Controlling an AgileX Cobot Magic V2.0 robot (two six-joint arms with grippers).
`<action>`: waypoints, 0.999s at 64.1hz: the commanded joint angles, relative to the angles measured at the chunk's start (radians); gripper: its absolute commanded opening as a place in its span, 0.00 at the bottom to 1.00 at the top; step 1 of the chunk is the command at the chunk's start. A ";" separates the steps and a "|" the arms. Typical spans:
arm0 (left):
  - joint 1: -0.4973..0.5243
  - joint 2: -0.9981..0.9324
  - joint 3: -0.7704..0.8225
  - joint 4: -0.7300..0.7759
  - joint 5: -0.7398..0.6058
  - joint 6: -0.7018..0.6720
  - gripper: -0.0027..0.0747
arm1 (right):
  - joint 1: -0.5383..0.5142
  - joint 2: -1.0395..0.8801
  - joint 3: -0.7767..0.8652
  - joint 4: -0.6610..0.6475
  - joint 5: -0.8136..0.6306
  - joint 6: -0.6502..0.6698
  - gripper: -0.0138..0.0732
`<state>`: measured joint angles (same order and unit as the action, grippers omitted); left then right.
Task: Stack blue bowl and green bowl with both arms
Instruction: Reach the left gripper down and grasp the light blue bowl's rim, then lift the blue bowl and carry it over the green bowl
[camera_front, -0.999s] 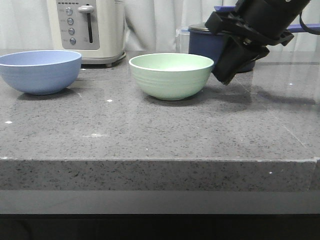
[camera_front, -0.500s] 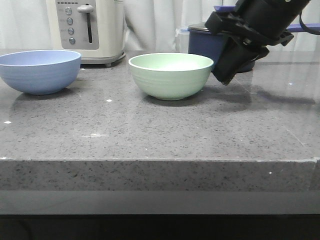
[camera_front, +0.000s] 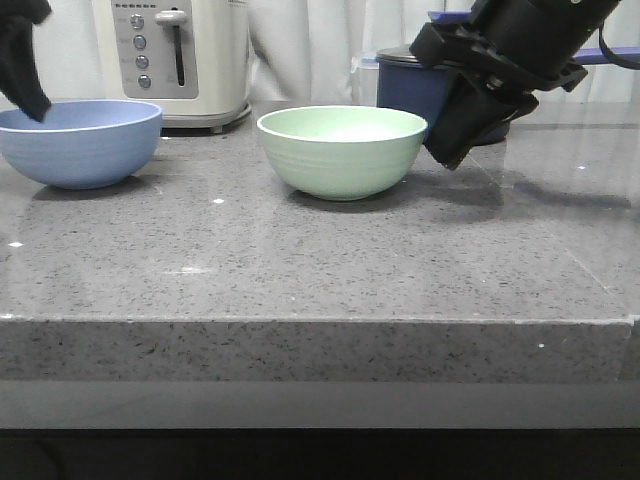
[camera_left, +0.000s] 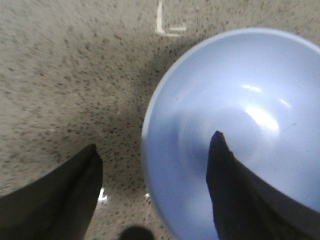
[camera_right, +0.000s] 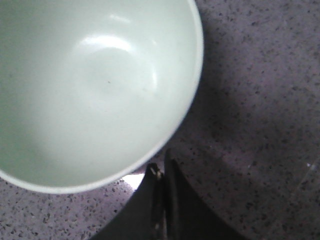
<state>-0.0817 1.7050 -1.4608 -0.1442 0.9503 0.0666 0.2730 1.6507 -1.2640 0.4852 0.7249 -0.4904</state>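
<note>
The blue bowl (camera_front: 80, 142) stands at the far left of the grey counter. My left gripper (camera_front: 25, 95) has come in at the upper left edge, over the bowl's left rim. In the left wrist view it is open (camera_left: 155, 147), one finger over the bowl's inside (camera_left: 240, 100), the other over the counter. The green bowl (camera_front: 342, 150) stands mid-counter. My right gripper (camera_front: 450, 150) is shut and empty just right of it, apart from the rim; the right wrist view shows the shut fingers (camera_right: 161, 172) beside the green bowl (camera_right: 90, 85).
A white toaster (camera_front: 175, 60) stands behind the blue bowl. A dark navy saucepan (camera_front: 425, 85) stands behind the right arm. White tape marks (camera_left: 167, 25) lie on the counter (camera_front: 320, 260). Curtains hang at the back.
My left gripper has come into the front view at the upper left, above the blue bowl's left rim. The right arm and both bowls have not moved.
</note>
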 joint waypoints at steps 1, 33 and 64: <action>0.003 -0.012 -0.036 -0.045 -0.066 0.013 0.60 | -0.002 -0.039 -0.023 0.029 -0.033 -0.012 0.09; 0.003 0.006 -0.036 -0.059 -0.095 0.015 0.16 | -0.002 -0.039 -0.023 0.029 -0.033 -0.012 0.09; -0.038 -0.084 -0.128 -0.084 -0.052 0.015 0.01 | -0.002 -0.039 -0.023 0.029 -0.033 -0.012 0.09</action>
<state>-0.0889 1.7050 -1.5158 -0.1917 0.9193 0.0808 0.2730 1.6507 -1.2640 0.4870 0.7249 -0.4904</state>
